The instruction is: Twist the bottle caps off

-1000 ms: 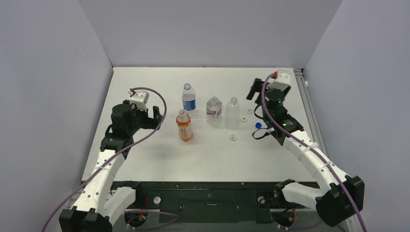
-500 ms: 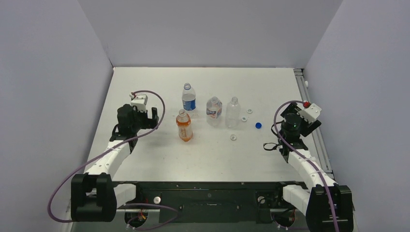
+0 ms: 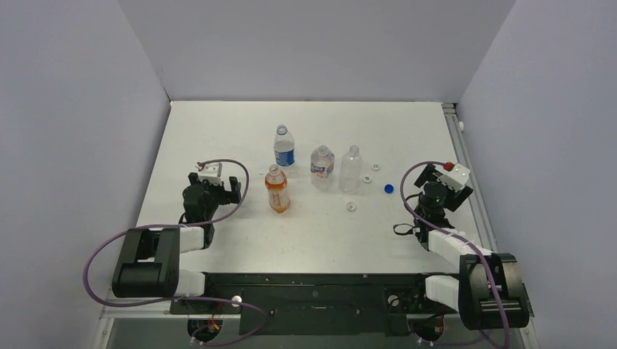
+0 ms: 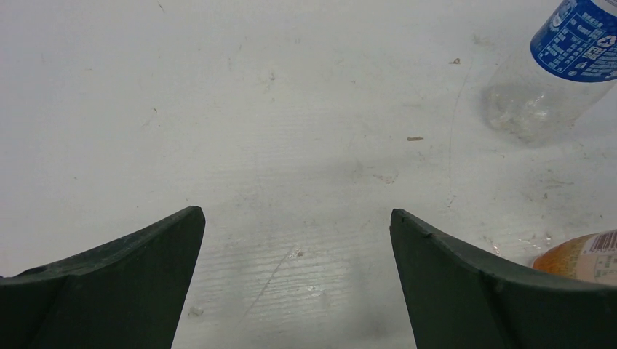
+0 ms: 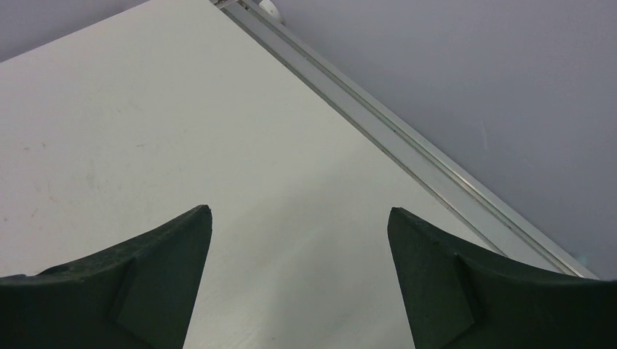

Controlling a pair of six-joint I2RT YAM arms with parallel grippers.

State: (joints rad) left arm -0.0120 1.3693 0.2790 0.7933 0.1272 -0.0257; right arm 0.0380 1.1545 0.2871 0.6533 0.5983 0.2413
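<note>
Both arms have folded back toward the near edge since a second ago. The right one has left the far right of the table (image 3: 218, 131), where it stood past the plain bottle.

Take the orange bottle (image 3: 277, 190) as your mark. It stands upright near the middle of the table.

- **Left pincer** (image 4: 297, 212): it sits just left of the orange bottle and low over the table. It is spread wide, with bare table between its fingers. Its wrist view catches the orange bottle at the lower right edge.
- **Right pincer** (image 5: 298, 211): it is well to the right of the orange bottle, also spread wide and holding nothing. It faces the metal rail (image 5: 407, 138) along the table's right edge.
- **Nearer caps:** a white cap (image 3: 351, 206) lies on the table to the right of the orange bottle and slightly nearer than it. The blue cap (image 3: 388, 189) lies further right, level with the orange bottle.
- **Bottles behind and to the right:** the short bottle with the blue-white label (image 3: 321, 167) stands there, with the plain bottle (image 3: 350, 169) just beyond it.
- **Farther caps:** two more white caps (image 3: 367, 177) (image 3: 375, 166) lie right of the plain bottle.
- **Blue-labelled bottle** (image 3: 284, 147): it stands farthest back, straight behind the orange bottle.

All four caps lie loose on the table, apart from the bottles.
</note>
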